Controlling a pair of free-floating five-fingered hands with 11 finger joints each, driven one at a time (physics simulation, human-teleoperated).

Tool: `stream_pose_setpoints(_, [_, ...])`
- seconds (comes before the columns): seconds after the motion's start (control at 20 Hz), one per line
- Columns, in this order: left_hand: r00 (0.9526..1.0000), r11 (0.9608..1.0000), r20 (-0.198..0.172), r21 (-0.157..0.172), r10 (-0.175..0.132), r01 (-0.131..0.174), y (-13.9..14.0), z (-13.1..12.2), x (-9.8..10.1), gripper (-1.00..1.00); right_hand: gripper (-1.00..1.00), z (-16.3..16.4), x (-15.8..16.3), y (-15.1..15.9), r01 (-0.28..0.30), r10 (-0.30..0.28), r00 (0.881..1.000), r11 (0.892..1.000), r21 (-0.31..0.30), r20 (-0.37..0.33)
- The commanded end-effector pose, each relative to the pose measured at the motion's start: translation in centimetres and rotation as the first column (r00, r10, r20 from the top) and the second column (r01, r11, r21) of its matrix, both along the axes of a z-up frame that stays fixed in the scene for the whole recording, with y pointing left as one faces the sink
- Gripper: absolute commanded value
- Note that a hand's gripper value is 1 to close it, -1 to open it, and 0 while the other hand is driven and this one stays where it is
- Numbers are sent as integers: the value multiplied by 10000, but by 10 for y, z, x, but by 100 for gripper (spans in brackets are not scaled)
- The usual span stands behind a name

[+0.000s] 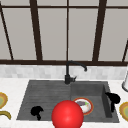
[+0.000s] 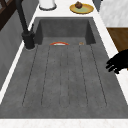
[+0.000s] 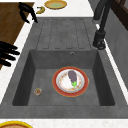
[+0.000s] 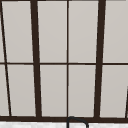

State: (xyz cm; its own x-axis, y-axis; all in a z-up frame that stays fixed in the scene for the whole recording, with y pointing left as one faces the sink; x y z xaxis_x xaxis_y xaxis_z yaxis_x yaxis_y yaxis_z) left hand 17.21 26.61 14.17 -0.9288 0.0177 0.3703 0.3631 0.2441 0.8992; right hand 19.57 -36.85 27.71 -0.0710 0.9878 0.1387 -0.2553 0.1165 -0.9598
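Note:
My left hand (image 1: 37, 111) hovers over the front left corner of the draining board, fingers relaxed and holding nothing; it also shows at the sink's near edge in the left side view (image 2: 117, 63) and far off in the right side view (image 3: 27, 11). My right hand (image 1: 113, 98) hangs by the basin's right wall, its fingers straight and empty (image 3: 7, 53). A red-rimmed plate (image 3: 57, 86) with a purple eggplant (image 3: 72, 76) lies in the basin (image 3: 45, 72). A big red ball (image 1: 67, 115) shows only in the front view, hiding part of the sink.
A black faucet (image 1: 67, 75) stands behind the sink. A small round object (image 3: 38, 91) lies on the basin floor. Yellow plates stand on the counter on both sides (image 3: 55, 4) (image 2: 81, 8), with a banana (image 3: 40, 10) on the left and a white container (image 2: 47, 3) on the right.

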Motion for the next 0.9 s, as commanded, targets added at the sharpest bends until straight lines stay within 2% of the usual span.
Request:
stream_pose_setpoints(0.0, [10000,10000,0,0,0,0,0,0,0,0,-100,-1,6,12,-627,627,9936,9980,-31,944])
stream_pose_setpoints(0.2, [10000,10000,4,-2,6,-6,0,0,0,0,-100,0,18,24,-928,915,9864,9957,30,1368])
stream_pose_setpoints(0.5, [10000,10000,8,-4,11,-11,0,0,0,0,-100,7,46,42,-1318,1293,9844,9912,139,1193])
stream_pose_setpoints(0.85, [10000,10000,10,-6,14,-14,0,0,0,0,-100,6,105,72,-1030,1005,9894,9945,192,1045])
